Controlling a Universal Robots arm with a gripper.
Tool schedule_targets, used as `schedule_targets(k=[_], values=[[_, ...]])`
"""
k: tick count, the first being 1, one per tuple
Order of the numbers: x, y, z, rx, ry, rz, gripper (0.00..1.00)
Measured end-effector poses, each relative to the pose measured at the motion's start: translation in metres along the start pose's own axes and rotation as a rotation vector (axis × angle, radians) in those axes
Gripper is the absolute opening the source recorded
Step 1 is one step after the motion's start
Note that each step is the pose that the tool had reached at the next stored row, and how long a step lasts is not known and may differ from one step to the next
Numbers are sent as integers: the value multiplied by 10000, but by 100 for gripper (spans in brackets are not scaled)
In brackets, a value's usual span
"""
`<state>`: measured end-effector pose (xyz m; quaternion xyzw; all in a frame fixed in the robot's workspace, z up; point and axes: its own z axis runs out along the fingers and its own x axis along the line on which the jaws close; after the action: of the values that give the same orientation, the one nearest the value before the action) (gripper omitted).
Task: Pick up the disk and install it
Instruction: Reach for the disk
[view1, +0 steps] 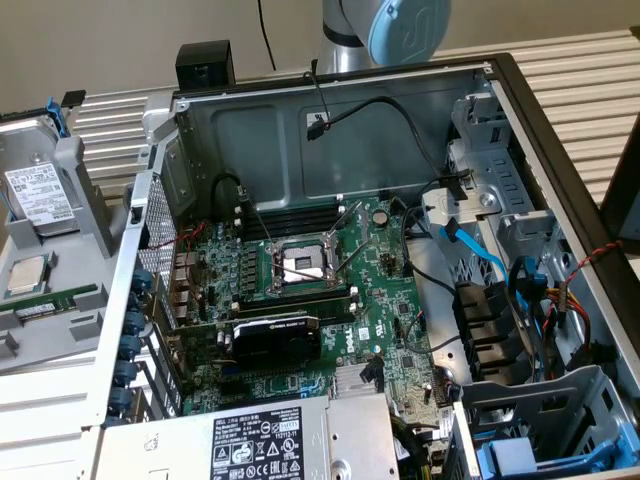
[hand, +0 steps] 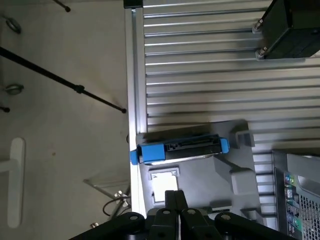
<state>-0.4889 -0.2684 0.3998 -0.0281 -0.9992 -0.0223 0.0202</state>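
While the black tool was closed on nothing, the silver blue-framed disk stood edgewise ahead of it, long axis crosswise.

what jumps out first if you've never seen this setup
The open computer case dominates the exterior view, its green motherboard and bare processor socket exposed in the middle. At that view's left the disk stands upright in a grey holder, blue frame around it. In the wrist view the shut gripper hangs short of the disk's edge.
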Motion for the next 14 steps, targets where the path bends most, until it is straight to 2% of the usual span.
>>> schedule_targets(k=[4,5,6,14], values=[[39,126,4,2,19,1,11],[39,131,4,4,72,4,11],[39,132,4,6,98,3,11],[39,133,4,5,99,3,11]])
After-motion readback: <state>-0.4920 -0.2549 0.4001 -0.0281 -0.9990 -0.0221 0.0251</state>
